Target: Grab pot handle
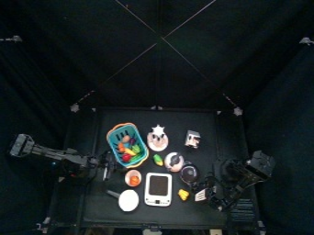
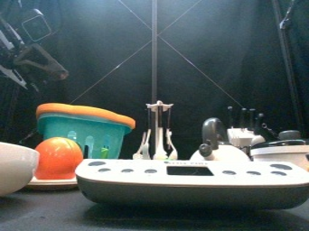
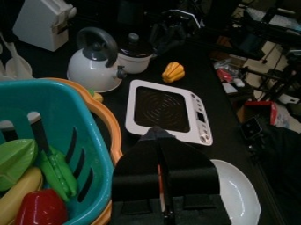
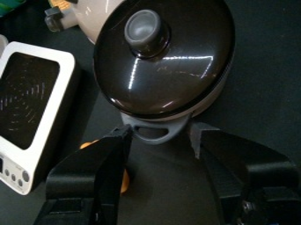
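The small round pot (image 4: pixel 159 53) has a dark lid with a knob and a pale silvery rim. Its short grey pot handle (image 4: pixel 159 132) sticks out toward my right gripper (image 4: pixel 165 167). That gripper is open, one jaw on each side of the stub, just short of it and not touching it. From above, the pot (image 1: pixel 192 172) stands right of the table's middle with the right gripper (image 1: pixel 210 180) beside it. My left gripper (image 3: pixel 163 189) rests shut over the table's left side, beside the basket.
A white hob (image 1: pixel 160 188) lies left of the pot, with a white disc (image 1: pixel 128 199) further left. A colourful basket (image 3: pixel 47 132) with toy food, a white kettle (image 3: pixel 94 63) and a yellow piece (image 3: pixel 174 70) stand around. A white rack (image 2: pixel 157 135) is at the back.
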